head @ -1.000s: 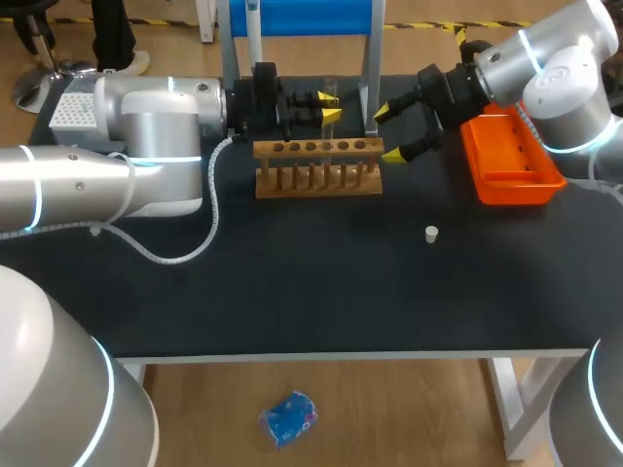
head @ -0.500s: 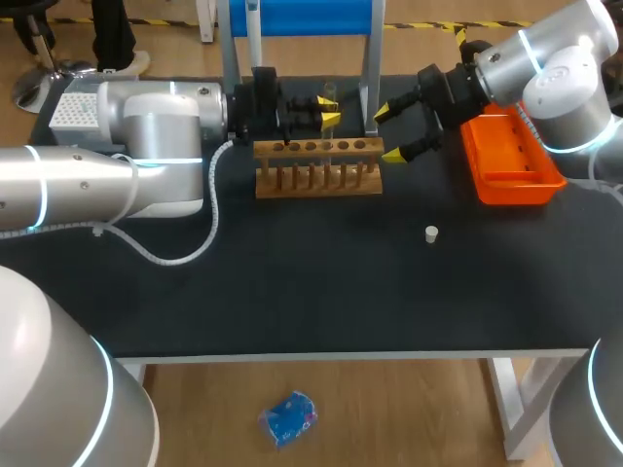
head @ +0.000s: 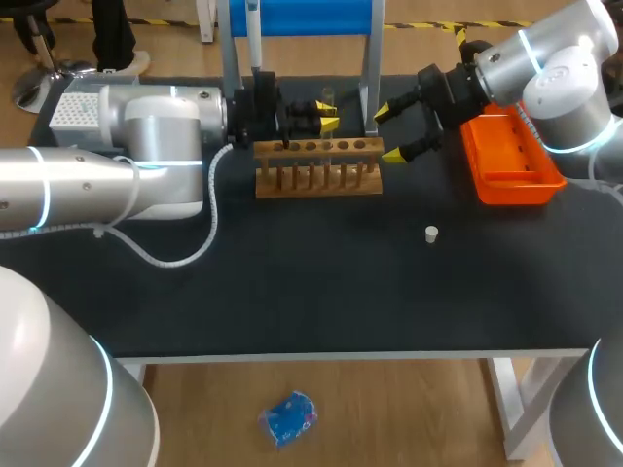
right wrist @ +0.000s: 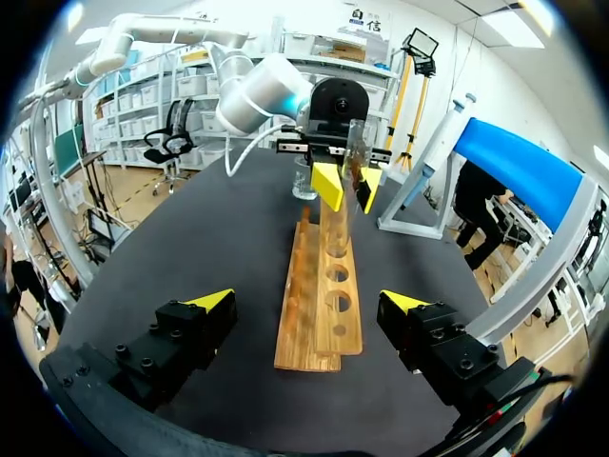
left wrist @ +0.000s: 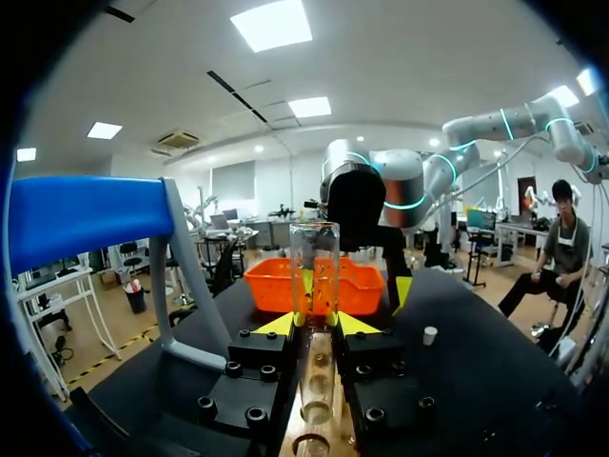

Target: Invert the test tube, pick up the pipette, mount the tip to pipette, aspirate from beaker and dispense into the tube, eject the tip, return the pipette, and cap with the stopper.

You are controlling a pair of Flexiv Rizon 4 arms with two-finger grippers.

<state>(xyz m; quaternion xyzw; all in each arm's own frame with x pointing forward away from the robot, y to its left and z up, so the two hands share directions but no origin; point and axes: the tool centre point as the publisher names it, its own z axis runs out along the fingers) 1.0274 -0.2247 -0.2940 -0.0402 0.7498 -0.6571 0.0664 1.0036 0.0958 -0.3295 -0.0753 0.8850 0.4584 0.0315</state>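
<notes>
A clear test tube (left wrist: 316, 267) stands upright in a hole of the wooden rack (head: 318, 167), with my left gripper (head: 327, 114) shut on its upper part. In the left wrist view the yellow tips (left wrist: 276, 325) press the tube from both sides, over the rack's row of holes (left wrist: 318, 405). My right gripper (head: 390, 130) hangs open at the rack's right end, facing the tube (right wrist: 357, 152) along the rack (right wrist: 319, 295), with nothing between its fingers. A small white stopper (head: 431, 233) lies on the table nearer the front. A glass beaker (right wrist: 304, 181) stands behind my left gripper (right wrist: 348, 186).
An orange tray (head: 511, 161) sits at the right, beside my right arm. The blue stand (head: 297, 17) with the white pipette (head: 252, 21) rises behind the rack. A white tip box (head: 73, 109) is at the far left. A cable loops across the black table (head: 321, 282).
My left gripper with the tube has shifted very slightly toward the rack. The right arm has not moved.
</notes>
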